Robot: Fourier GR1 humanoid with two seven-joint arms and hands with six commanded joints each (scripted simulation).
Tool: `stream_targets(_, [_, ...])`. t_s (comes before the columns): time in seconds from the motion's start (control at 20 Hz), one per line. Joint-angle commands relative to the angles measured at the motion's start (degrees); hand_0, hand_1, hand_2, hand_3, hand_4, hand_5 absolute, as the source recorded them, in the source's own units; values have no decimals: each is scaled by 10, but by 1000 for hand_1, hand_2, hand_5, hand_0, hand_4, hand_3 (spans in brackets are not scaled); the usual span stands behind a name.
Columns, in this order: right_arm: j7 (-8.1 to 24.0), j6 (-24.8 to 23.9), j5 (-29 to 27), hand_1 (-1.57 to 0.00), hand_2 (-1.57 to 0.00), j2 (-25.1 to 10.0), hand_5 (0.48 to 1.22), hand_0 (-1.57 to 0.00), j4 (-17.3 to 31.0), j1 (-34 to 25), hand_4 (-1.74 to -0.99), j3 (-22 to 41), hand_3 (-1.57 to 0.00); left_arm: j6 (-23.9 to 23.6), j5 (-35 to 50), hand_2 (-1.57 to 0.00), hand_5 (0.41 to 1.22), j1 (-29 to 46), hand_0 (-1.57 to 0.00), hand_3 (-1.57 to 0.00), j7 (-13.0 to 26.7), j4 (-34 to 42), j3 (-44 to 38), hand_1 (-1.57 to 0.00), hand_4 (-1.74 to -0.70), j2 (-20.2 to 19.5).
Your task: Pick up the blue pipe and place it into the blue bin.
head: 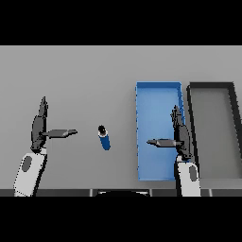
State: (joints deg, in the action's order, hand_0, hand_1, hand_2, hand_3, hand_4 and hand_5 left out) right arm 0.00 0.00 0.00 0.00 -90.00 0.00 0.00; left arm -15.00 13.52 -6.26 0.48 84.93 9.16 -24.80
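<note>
A short blue pipe [104, 138] with a dark end lies on the grey table, a little left of the middle. To its right stands the blue bin [151, 101], long and shallow, with nothing in it. My right hand [180, 134] hovers over the bin's right side, fingers straight and thumb pointing left, holding nothing. My left hand [39, 126] is at the left of the table, open too, its thumb pointing toward the pipe with a gap between them.
A dark-rimmed grey bin [235, 123] stands right beside the blue bin, at the table's right edge. Bare grey table stretches behind the pipe and the hands.
</note>
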Motion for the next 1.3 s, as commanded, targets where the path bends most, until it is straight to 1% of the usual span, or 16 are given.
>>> stream_targets(0.0, [1, -1, 0, 1, 1, 0, 629, 1, 1, -2, -1205, 0, 1, 0, 0, 1, 593, -1, 1, 1, -2, -1, -1, 1, -966, 0])
stream_targets(0.25, [6, -7, 4, 1, 1, 4, 629, 1, 14, -20, -1205, -1, 1, 8, 7, 1, 593, -14, 1, 1, 1, -19, -9, 1, -966, -5])
stream_targets(0.3, [-42, 1, 45, 1, 1, -34, 629, 1, -9, -1, -1205, 16, 1, 68, 2, 1, 593, 8, 1, 1, -46, -17, 5, 1, -966, -40])
stream_targets(0.35, [-67, 2, 75, 1, 1, -53, 628, 1, -25, 17, -1201, 30, 1, 105, -4, 1, 592, 14, 1, 1, -68, -27, 14, 1, -963, -61])
stream_targets(0.4, [-65, 5, 90, 1, 1, -65, 627, 1, -45, 31, -1197, 38, 1, 130, -9, 1, 590, 12, 1, 1, -81, -39, 17, 1, -960, -77])
stream_targets(0.45, [-59, 9, 101, 1, 1, -74, 626, 1, -44, 31, -1197, 43, 1, 148, -11, 1, 590, 12, 1, 1, -95, -42, 21, 1, -959, -84])
stream_targets(0.5, [-56, 9, 107, 1, 1, -75, 622, 1, -50, 34, -1193, 48, 1, 159, -12, 1, 592, 13, 1, 1, -97, -41, 22, 1, -959, -93])
stream_targets(0.6, [-53, 9, 111, 1, 1, -70, 625, 1, -63, 42, -1206, 56, 1, 172, -9, 1, 594, 12, 1, 1, -105, -43, 24, 1, -960, -92])
stream_targets(0.7, [-48, 13, 111, 1, 1, -77, 621, 1, -65, 41, -1197, 54, 1, 195, -1, 1, 594, 19, 1, 1, -113, -28, 30, 1, -966, -98])
stream_targets(0.8, [-55, 13, 113, 1, 1, -79, 619, 1, -60, 46, -1181, 54, 1, 231, 6, 1, 573, 39, 1, 1, -114, 0, 38, 1, -989, -122])
stream_targets(0.9, [-53, 11, 108, 1, 1, -77, 616, 1, -54, 34, -1179, 50, 1, 255, 1, 1, 549, 50, 1, 1, -106, 27, 57, 1, -1026, -133])
stream_targets(1.0, [-54, 10, 114, 1, 1, -76, 616, 1, -63, 41, -1174, 56, 1, 271, -8, 1, 522, 54, 1, 1, -99, 43, 84, 1, -1071, -123])
stream_targets(1.05, [-49, 11, 111, 1, 1, -78, 616, 1, -68, 41, -1173, 54, 1, 281, -10, 1, 510, 63, 1, 1, -86, 58, 101, 1, -1095, -120])
stream_targets(1.1, [-44, 10, 120, 1, 1, -78, 617, 1, -66, 42, -1164, 60, 1, 284, -14, 1, 497, 63, 1, 1, -70, 67, 114, 1, -1113, -115])
stream_targets(1.15, [-40, 11, 115, 1, 1, -74, 618, 1, -67, 41, -1174, 59, 1, 279, -29, 1, 485, 64, 1, 1, -68, 71, 127, 1, -1126, -105])
stream_targets(1.25, [-38, 10, 114, 1, 1, -74, 619, 1, -69, 42, -1189, 58, 1, 282, -44, 1, 464, 62, 1, 1, -61, 74, 143, 1, -1137, -100])
